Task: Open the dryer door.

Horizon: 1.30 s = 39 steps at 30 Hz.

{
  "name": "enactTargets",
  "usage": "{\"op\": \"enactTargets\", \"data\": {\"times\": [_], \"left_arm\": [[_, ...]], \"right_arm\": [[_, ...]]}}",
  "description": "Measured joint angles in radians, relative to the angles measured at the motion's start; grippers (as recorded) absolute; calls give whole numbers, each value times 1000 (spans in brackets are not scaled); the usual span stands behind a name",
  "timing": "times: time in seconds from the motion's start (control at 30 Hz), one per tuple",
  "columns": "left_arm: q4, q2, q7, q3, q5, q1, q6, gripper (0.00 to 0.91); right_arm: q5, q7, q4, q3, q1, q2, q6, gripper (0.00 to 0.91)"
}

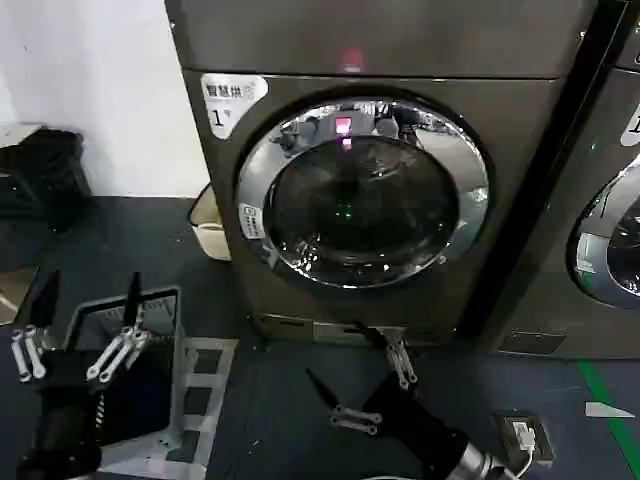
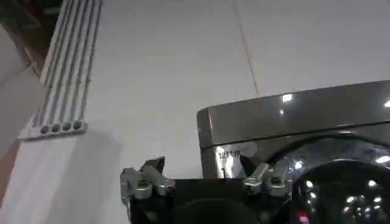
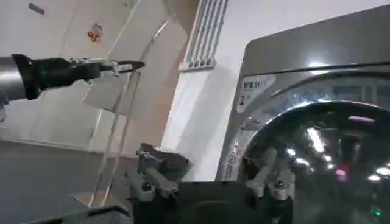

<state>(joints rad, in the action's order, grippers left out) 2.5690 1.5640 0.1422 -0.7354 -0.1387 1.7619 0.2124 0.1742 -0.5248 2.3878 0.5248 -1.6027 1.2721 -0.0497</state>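
Observation:
The dryer (image 1: pixel 400 60) stands straight ahead, dark bronze-grey, with a white "1" sticker and a small pink light. Its round dryer door (image 1: pixel 362 190), chrome-ringed with dark glass, lies shut flush with the front. My right gripper (image 1: pixel 338 353) is open, low in front of the dryer's base, below the door and apart from it. My left gripper (image 1: pixel 88 298) is open at the lower left, over a grey crate, far from the door. The left wrist view shows the left gripper (image 2: pixel 201 165) with the dryer (image 2: pixel 286 122) beyond. The right wrist view shows the right gripper (image 3: pixel 198 161) before the door (image 3: pixel 329 152).
A second grey machine (image 1: pixel 610 200) stands close on the right. A grey slatted crate (image 1: pixel 160 390) sits on the dark floor at the lower left. A white basin (image 1: pixel 208 228) lies by the dryer's left side, and a small white device (image 1: pixel 525 437) by a green floor line.

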Motion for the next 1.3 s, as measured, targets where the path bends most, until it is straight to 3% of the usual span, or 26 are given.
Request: {"op": "enactTargets", "data": {"times": [0.2, 0.5, 0.63, 0.9, 1.3], "left_arm": [[0, -7, -15, 4, 10, 2, -5, 907], [0, -13, -12, -10, 18, 7, -42, 907], [0, -14, 2, -15, 17, 8, -42, 907], [0, -11, 17, -21, -2, 12, -65, 907], [0, -2, 17, -35, -12, 15, -75, 907]], "right_arm": [[124, 20, -145, -10, 185, -82, 42, 907], [209, 48, -360, -124, 433, -184, 77, 907], [213, 68, -441, -205, 548, -216, 96, 907], [230, 90, -611, -379, 775, -209, 131, 907], [225, 100, -787, -540, 982, -111, 144, 907]]}}
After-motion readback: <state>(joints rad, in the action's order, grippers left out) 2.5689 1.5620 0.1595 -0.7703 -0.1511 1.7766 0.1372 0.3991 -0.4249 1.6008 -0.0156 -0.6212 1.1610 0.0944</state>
